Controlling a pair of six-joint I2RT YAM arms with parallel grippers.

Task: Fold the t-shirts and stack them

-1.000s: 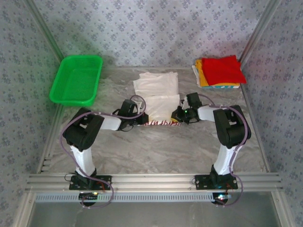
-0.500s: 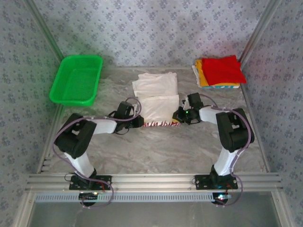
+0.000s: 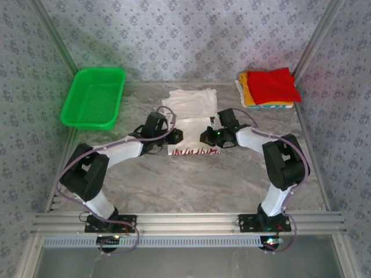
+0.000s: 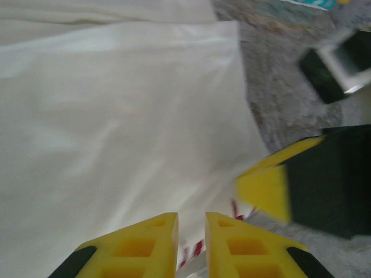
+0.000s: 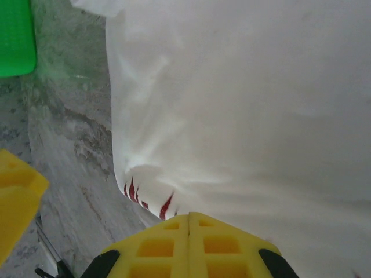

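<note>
Roughly midway, by my reading. White t-shirt (image 3: pixel 190 103) lies on the counter (image 3: pixel 191 179). Its near part is doubled back, so a strip of red print shows along the edge lying flat on the near side of the two sets of fingers.

Right fingers (image 5: pixel 188 231) are pressed together with no gap, closed on nothing above the shirt.

Left fingers (image 3: pixel 175 137) are raised above the shirt too. There is a narrow slot between them with cloth and red marks showing through from below; they grip nothing.

Beyond both sets of fingers the rest of the shirt spreads away, fairly smooth.

Well off beyond the right fingers, at the far corner, is the stack of folded t-shirts (image 3: pixel 269 87), red on top, yellow-orange under it. Green basket (image 3: pixel 93 95) sits far beyond the left fingers.

Judgement: the stacked shirts are done. The white one is mid-fold and needs more folds, then a carry to the stack.
</note>
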